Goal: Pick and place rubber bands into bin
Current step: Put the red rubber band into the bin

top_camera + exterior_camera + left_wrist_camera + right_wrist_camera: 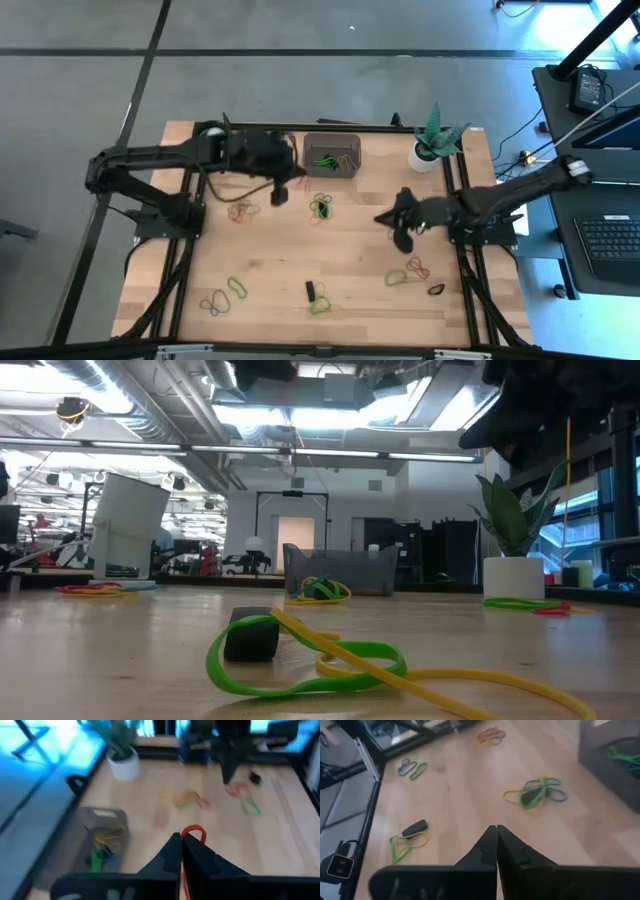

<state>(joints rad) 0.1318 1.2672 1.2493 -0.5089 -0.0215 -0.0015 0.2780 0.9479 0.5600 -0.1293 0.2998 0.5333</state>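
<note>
Wooden table (pixel 350 250) is carrying the bin (pixel 331 154), rubber bands (pixel 322 207) lying inside it and scattered near it. Left gripper (pixel 279 192), just beside the bin, is pinching a red band (pixel 192 831) between closed jaws. Right gripper (pixel 392 222), farther from the bin, is hovering closed and empty.

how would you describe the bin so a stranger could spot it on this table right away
Look along the far edge of the wooden table, between the two arms. The bin sits there, left of the white plant pot. It is the only dark rectangular container, and green and yellow rubber bands already lie inside it.
</note>
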